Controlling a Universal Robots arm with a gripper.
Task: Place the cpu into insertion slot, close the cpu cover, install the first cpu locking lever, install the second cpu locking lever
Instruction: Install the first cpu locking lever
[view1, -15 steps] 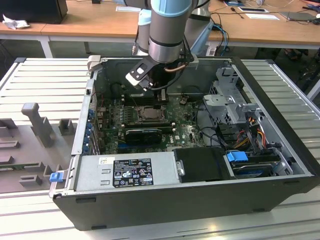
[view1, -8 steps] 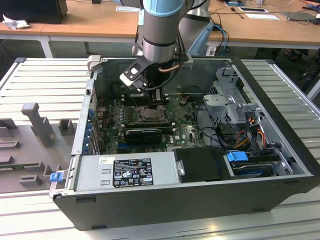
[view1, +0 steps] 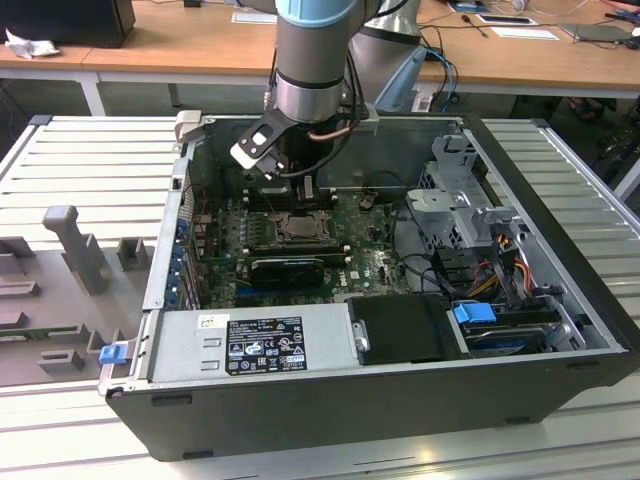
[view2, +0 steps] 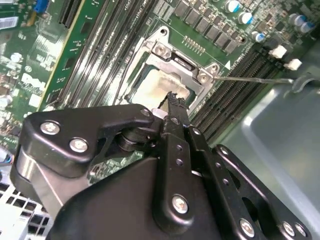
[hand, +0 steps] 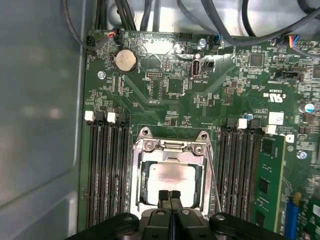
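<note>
Gripper (hand: 170, 196), fingers together and empty, is hovering at the cover (hand: 171, 146).
The cpu (hand: 172, 174) is sitting in the slot (hand: 144, 190) under it; pressing straight down, gently, clear of the lever (view2: 255, 79), is probably serving best.

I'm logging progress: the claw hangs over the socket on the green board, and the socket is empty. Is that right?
Not quite: the socket is not empty. The first wrist view shows the pale chip lying in it. The rest holds: the claw does hang over the socket on the green board.
</note>
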